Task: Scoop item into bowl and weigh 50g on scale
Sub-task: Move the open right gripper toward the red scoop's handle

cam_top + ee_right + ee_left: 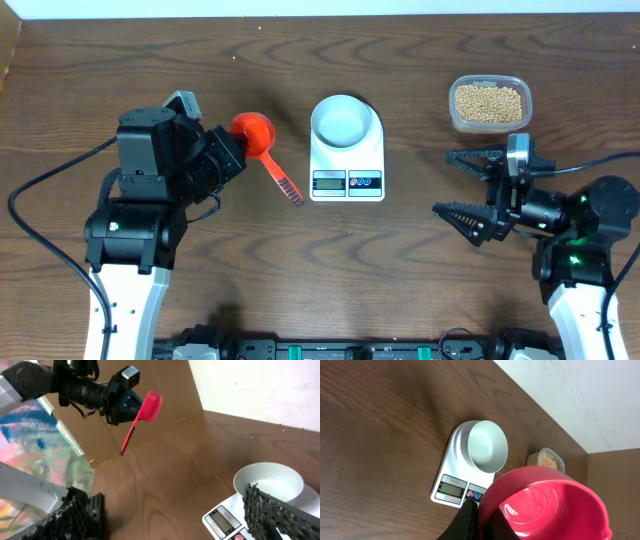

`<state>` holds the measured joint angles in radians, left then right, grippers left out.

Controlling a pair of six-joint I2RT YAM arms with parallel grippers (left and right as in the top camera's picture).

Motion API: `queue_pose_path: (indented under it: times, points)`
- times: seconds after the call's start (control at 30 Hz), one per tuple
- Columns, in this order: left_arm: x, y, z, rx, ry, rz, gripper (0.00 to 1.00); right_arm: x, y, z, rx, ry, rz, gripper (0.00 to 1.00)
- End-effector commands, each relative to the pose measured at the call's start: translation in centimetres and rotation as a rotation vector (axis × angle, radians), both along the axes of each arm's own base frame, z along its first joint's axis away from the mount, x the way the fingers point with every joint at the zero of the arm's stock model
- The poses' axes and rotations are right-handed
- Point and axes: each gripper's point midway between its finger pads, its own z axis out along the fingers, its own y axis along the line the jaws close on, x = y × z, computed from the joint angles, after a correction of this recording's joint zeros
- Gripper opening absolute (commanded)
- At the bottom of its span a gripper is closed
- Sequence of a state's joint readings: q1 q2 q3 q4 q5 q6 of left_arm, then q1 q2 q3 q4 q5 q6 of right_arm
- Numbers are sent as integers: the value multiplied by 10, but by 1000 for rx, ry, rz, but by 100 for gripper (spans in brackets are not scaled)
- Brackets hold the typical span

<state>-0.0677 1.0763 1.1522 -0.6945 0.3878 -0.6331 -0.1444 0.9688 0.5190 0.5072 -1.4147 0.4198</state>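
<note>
At the centre of the desk (400, 270), the scale (347, 182) carries the bowl (343, 125), which sits squarely on its platform and is empty. The display is too small to read in any view. The beans (488, 104) all lie in the clear tub (490, 79), which stands to the right of the scale, towards the far edge of the desk.

The left jaws are clamped on the red scoop (254, 132) close to its cup. The handle slants away past the grip towards the scale's near left corner. The right wrist view shows the scoop held off the desk, and the left wrist view shows its cup bare inside — no beans taken up. The right jaws hang near the tub with their two fingers spread wide, holding nothing.

Step in hand, as judged: the scoop is secured but the first scoop of beans has not been taken, so the weighing proper has not begun.

The next move calls for passing the scoop across the scale and bowl to the right jaws, and on to the tub, which lies well apart on the other side, then dipping the cup into the beans. The pass should clear the bowl's rim — a knock would shift it on the platform. The right jaws are well placed to take the scoop's handle.
</note>
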Motion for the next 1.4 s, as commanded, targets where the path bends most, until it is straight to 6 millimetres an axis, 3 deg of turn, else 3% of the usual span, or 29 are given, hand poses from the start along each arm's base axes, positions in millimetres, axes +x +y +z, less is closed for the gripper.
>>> queue_pose_path:
  times: [0.0,0.23,0.53,0.77,1.17,1.37]
  points:
    - [1,-3,1,-26,3,2,7,2,2,19,8,11,37,99]
    - [3,-4,5,-48,-7,14,7,12,2,42,8,34,105,99]
    - [3,-5,5,-60,-3,14,7,34,-1,49,28,87,72,99]
    - [3,-5,5,-73,5,26,7,58,19,31,50,160,37,99]
    - [13,-6,-8,-90,52,41,7,76,49,1,35,216,53,99]
    - [22,-12,-1,-129,24,28,7,83,69,-30,-3,286,47,99]
